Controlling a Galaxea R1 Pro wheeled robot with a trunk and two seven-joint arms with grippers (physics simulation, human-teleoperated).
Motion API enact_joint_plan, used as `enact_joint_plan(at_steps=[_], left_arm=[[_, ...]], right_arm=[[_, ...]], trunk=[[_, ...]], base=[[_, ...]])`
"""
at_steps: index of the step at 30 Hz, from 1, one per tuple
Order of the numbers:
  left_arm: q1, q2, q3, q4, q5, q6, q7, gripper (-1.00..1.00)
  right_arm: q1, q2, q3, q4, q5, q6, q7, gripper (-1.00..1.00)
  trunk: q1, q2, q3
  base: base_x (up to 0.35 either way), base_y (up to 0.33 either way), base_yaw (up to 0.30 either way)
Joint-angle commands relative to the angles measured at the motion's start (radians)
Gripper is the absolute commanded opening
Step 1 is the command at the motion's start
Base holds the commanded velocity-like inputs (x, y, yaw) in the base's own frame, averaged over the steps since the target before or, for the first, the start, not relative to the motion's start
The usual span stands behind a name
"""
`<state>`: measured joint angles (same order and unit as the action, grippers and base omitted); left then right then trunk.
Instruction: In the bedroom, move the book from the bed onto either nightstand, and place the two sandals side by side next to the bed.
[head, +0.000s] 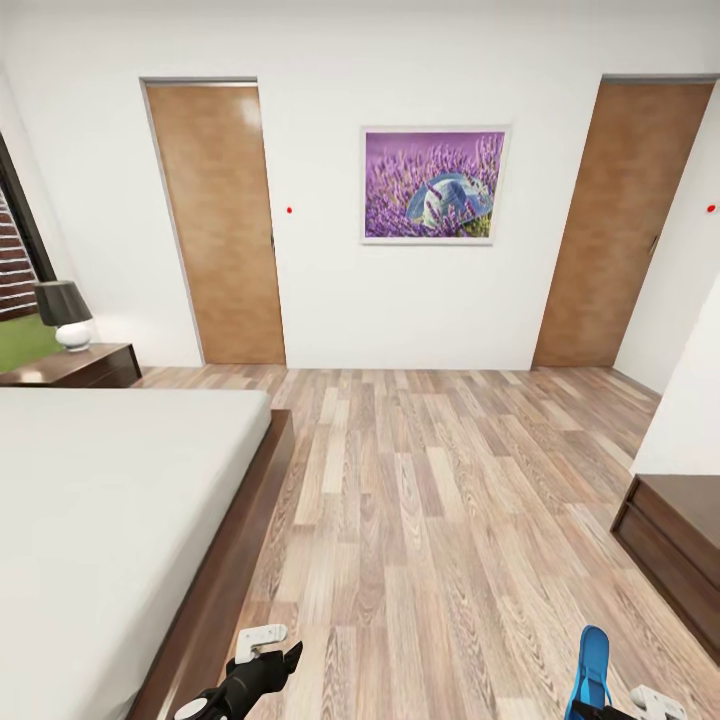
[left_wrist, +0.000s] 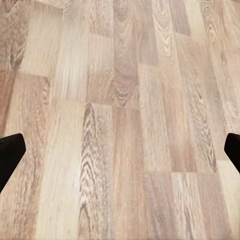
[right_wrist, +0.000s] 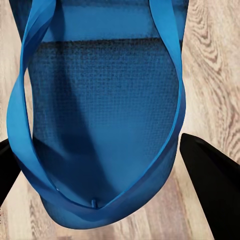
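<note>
A bright blue sandal (head: 593, 662) hangs above the floor at the lower right, and my right gripper (head: 603, 706) is shut on it. In the right wrist view the sandal (right_wrist: 100, 100) and its straps sit between the two dark fingers. My left gripper (head: 272, 652) is low beside the bed's foot corner, open and holding nothing; the left wrist view has bare floor between its fingertips (left_wrist: 11, 152). The bed (head: 100, 500), with its grey mattress and dark frame, takes up the left side. A nightstand (head: 75, 366) stands beyond it by the window. The book and the other sandal are out of view.
A lamp (head: 64, 312) stands on the nightstand. A dark-brown cabinet (head: 675, 545) juts in at the right by a white wall. Two wooden doors (head: 220, 220) (head: 620, 220) and a purple painting (head: 435, 185) are on the far wall. Wood-plank floor (head: 420, 520) spreads between bed and cabinet.
</note>
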<state>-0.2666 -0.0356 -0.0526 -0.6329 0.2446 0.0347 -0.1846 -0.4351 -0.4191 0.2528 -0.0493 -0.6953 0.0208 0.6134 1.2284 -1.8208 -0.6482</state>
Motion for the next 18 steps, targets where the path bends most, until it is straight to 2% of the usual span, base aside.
enact_joint_plan(at_steps=[1, 13, 18], left_arm=[[0.000, 0.000, -0.001, -0.001, 0.010, 0.004, -0.002, 1.00], [0.000, 0.001, 0.000, -0.001, 0.010, 0.004, -0.003, 1.00], [0.000, 0.000, -0.001, -0.001, 0.010, 0.004, -0.003, 1.00]], right_arm=[[-0.001, 0.000, 0.009, 0.000, -0.010, 0.002, 0.003, -1.00], [-0.001, 0.000, 0.009, 0.000, -0.010, 0.002, 0.003, -1.00], [-0.001, -0.001, 0.009, 0.000, -0.010, 0.002, 0.003, -1.00]], trunk=[[-0.004, 0.007, 0.002], [-0.004, 0.007, 0.002], [-0.004, 0.007, 0.002]], base=[[0.000, 0.000, 0.000], [0.000, 0.000, 0.000], [0.000, -0.144, 0.000]])
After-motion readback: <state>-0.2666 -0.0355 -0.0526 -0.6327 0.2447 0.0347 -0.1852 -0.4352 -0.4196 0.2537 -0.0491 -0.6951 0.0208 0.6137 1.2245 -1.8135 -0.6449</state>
